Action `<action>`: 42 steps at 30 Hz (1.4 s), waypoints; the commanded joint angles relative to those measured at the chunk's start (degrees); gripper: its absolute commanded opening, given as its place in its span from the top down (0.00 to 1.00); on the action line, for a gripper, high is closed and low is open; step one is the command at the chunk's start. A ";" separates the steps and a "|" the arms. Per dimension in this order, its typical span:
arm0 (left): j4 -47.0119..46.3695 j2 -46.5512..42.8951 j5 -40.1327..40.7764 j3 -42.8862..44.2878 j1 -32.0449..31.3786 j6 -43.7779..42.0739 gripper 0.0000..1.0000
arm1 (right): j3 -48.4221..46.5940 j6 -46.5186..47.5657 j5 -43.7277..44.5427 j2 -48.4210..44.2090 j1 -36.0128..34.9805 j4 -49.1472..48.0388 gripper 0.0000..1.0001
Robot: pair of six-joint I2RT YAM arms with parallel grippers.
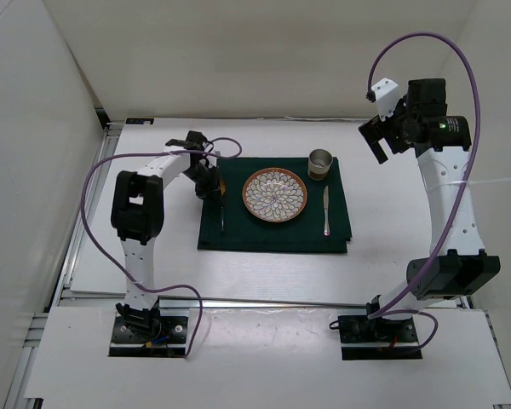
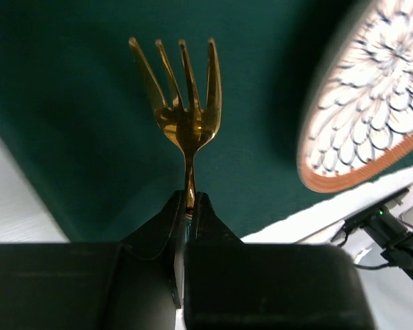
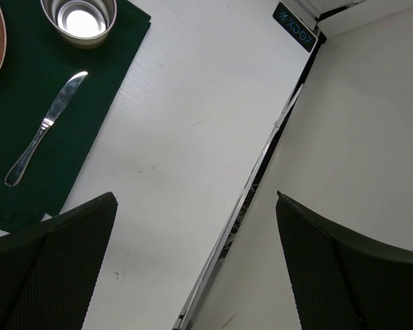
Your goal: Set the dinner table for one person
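Note:
The white dinner table carries a dark green cloth. On the cloth lie a patterned plate, a metal cup and a silver knife to the right of the plate. My left gripper is over the cloth's left part, shut on the handle of a gold fork whose tines point away over the cloth. In the left wrist view the gripper pinches the handle, with the plate to the right. My right gripper is raised at the back right, open and empty.
In the right wrist view the open gripper hangs over the table's right edge, with the knife and cup at the upper left. White walls enclose the table on the left, back and right.

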State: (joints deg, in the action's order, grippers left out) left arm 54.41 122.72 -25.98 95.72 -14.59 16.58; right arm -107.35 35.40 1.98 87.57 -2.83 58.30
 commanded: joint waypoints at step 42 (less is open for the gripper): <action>-4.23 -2.56 4.18 3.05 1.49 0.65 0.45 | 0.39 -0.59 -1.71 -3.46 0.28 0.41 0.00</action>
State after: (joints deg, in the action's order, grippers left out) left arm 50.48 125.14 -24.21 95.53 -14.66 18.83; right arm -106.98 35.09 1.26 86.17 -2.83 58.72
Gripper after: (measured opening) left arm 0.545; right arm 0.996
